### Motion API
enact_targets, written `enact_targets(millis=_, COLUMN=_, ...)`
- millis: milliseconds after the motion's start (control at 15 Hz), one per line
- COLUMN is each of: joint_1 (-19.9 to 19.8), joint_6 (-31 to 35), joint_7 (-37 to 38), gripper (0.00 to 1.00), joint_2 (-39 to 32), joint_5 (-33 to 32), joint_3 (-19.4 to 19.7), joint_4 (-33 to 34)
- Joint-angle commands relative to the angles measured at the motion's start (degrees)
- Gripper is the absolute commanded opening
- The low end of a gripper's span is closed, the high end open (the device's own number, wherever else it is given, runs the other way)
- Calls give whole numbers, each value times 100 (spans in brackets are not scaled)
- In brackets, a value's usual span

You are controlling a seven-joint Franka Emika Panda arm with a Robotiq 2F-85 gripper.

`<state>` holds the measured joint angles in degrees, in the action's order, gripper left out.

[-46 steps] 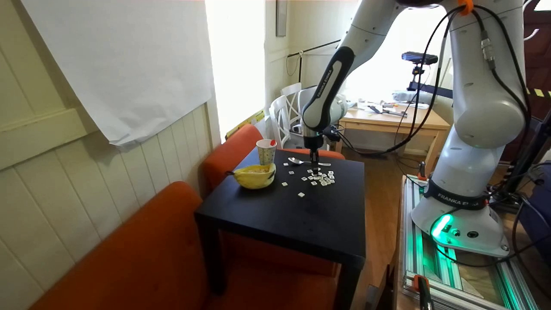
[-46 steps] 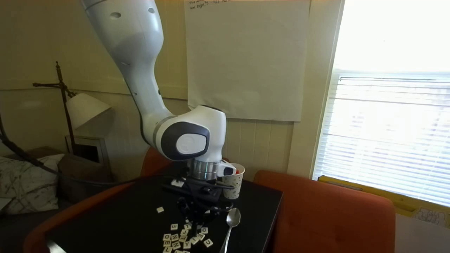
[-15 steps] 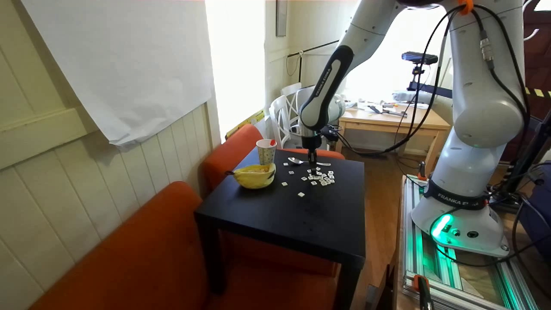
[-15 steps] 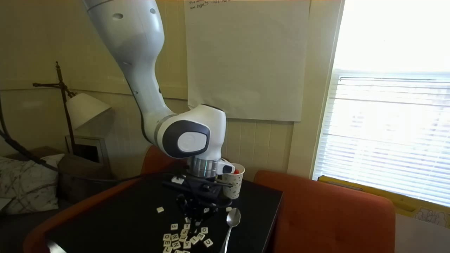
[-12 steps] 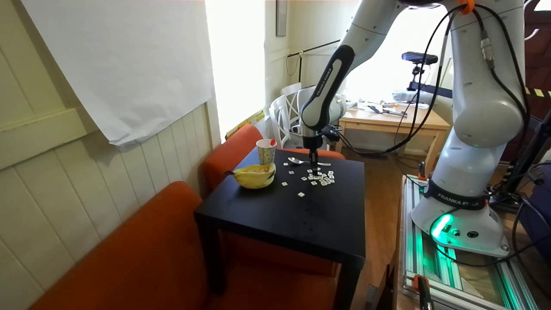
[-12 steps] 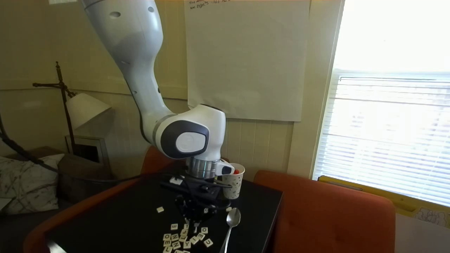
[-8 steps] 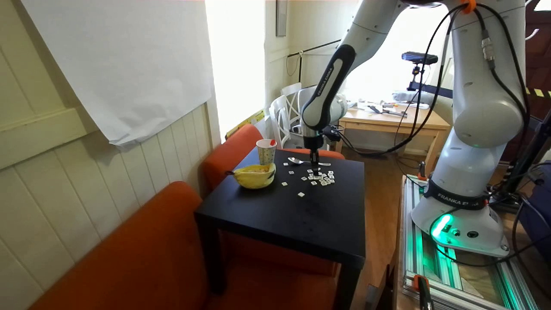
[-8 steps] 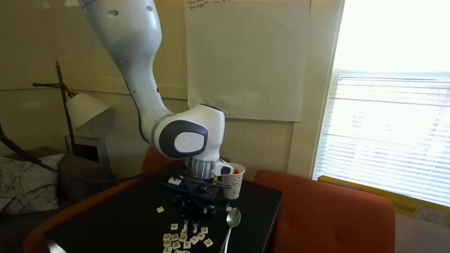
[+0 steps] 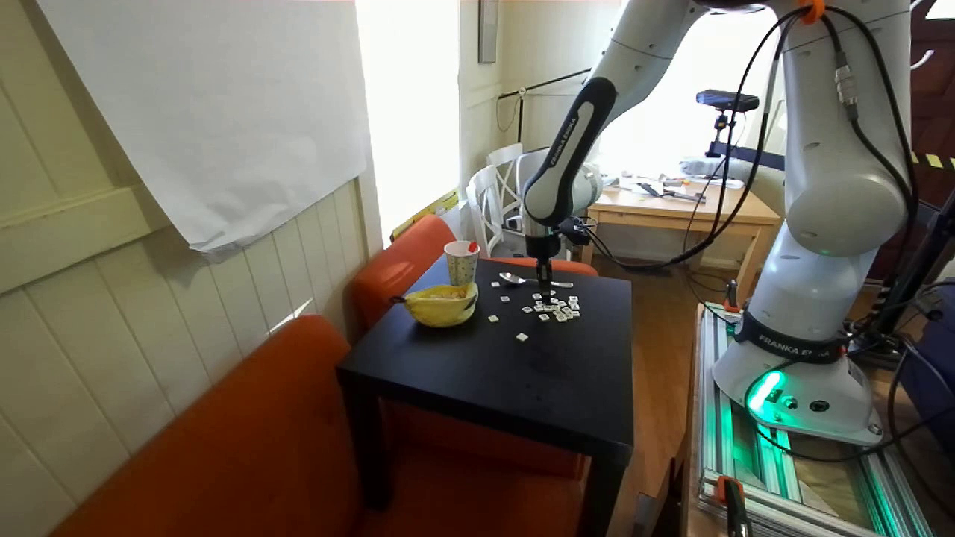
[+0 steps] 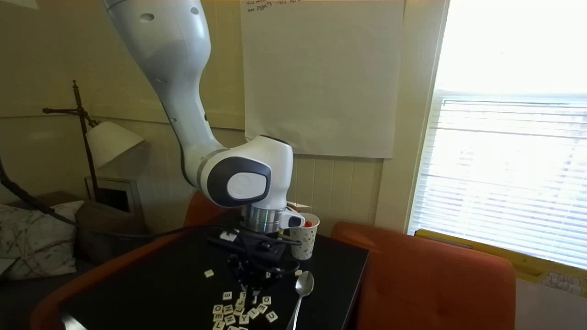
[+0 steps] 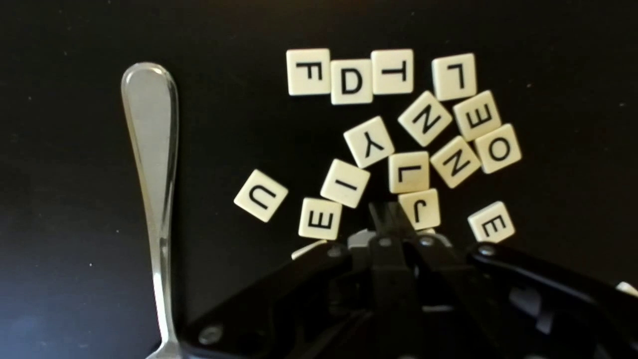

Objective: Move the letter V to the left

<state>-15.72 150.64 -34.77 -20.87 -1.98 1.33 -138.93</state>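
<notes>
My gripper [image 11: 391, 214] is clenched, its tips together in the wrist view and covering a corner of the J tile [image 11: 421, 207]; whether they pinch anything, I can't tell. I can't make out the V among the letter tiles [image 11: 408, 172] on the black table [image 9: 477, 380].

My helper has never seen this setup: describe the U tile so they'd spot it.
On the black table, find the silver spoon handle. In the wrist view, the U tile is the nearest cream tile to its right. It touches no neighbour and alone among legible letters reads U.
</notes>
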Motion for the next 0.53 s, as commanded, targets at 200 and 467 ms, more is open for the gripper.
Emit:
enact_targets(millis=200, joint_1=-12, joint_6=87, joint_7=20, gripper=2, joint_2=-112, joint_5=57, joint_3=-21, joint_4=77)
enact_targets(millis=467, joint_1=19, joint_6=195, joint_7=101, gripper=2, joint_2=-219, joint_5=11, joint_3=4, joint_4=134)
